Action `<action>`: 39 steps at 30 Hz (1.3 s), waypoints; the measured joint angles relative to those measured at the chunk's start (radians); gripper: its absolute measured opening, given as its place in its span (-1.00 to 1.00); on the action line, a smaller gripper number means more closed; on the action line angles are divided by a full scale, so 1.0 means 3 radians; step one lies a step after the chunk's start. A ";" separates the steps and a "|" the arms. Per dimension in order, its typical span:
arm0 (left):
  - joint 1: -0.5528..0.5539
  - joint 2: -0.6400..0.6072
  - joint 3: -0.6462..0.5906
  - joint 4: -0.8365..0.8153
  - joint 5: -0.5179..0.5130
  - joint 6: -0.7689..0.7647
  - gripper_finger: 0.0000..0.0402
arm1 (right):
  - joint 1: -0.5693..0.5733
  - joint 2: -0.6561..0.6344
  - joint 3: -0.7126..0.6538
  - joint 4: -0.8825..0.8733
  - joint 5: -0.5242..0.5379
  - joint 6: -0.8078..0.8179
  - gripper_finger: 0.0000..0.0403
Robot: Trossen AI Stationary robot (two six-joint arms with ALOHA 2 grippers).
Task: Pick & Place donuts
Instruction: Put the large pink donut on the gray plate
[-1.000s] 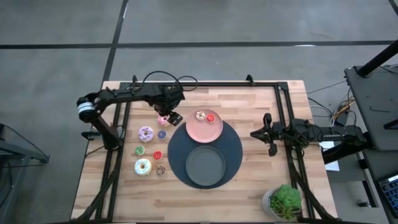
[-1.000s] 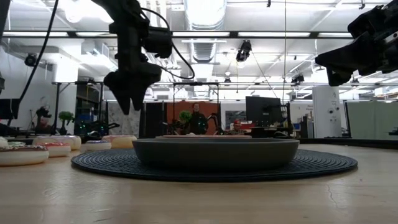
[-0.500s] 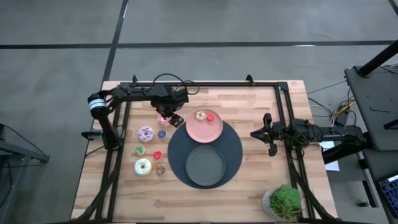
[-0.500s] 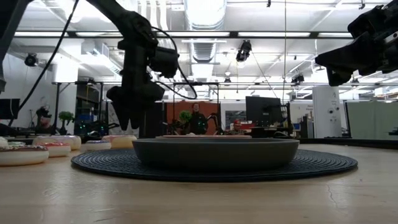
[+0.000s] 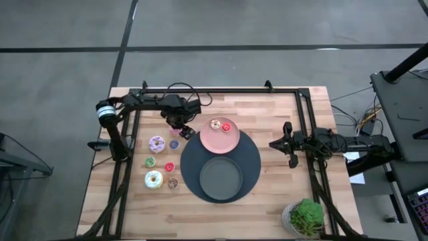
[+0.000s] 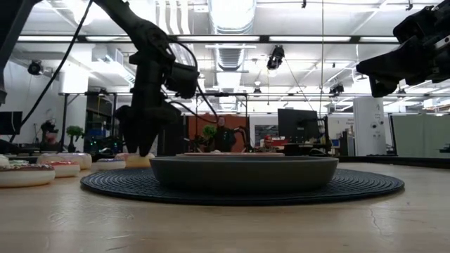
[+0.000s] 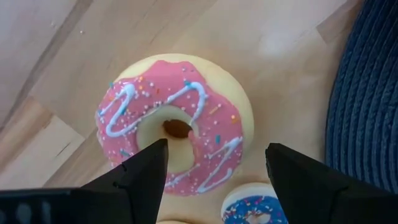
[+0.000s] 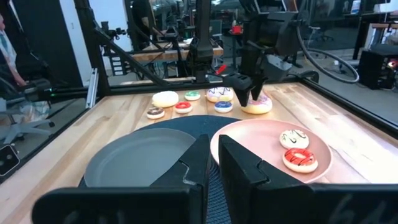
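A pink-frosted donut (image 7: 177, 124) with white drizzle lies flat on the wooden table, left of the pink plate (image 5: 221, 142). My left gripper (image 7: 214, 155) hangs just over it, pointing down and open. One finger is above the ring and the other past its rim. The pink plate holds a white donut (image 5: 215, 124) and a red donut (image 5: 227, 126). Several more donuts lie at the left: lilac (image 5: 157, 143), blue (image 5: 174, 144), green (image 5: 150, 161), red (image 5: 169, 166), sprinkled (image 5: 153, 179) and tan (image 5: 172, 183). My right gripper (image 5: 289, 144) waits shut at the table's right.
A dark grey plate (image 5: 221, 181) sits on a round dark mat (image 5: 253, 161), which also carries part of the pink plate. A potted plant (image 5: 306, 215) stands at the near right corner. Black frame rails run along the table's left, far and right edges.
My left gripper has sunk toward the pink donut, tipping slightly more upright; its fingers have stayed open. The donuts have not moved.
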 joint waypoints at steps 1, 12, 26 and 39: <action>-0.0001 0.0000 -0.0008 0.0014 0.0000 -0.0001 0.20 | 0.0001 0.0000 0.0000 -0.0001 -0.0001 0.0000 -0.86; -0.0002 -0.0001 -0.0011 0.0192 0.0008 0.0017 0.20 | 0.0001 0.0000 0.0000 0.0000 -0.0002 0.0000 -0.86; 0.0001 0.0074 -0.0018 0.0254 0.0008 0.0022 0.20 | 0.0000 0.0000 0.0000 0.0000 -0.0002 0.0000 -0.86; 0.0002 0.0075 -0.0167 0.0291 0.0000 0.0000 0.20 | 0.0001 0.0000 0.0000 0.0000 -0.0002 0.0001 -0.86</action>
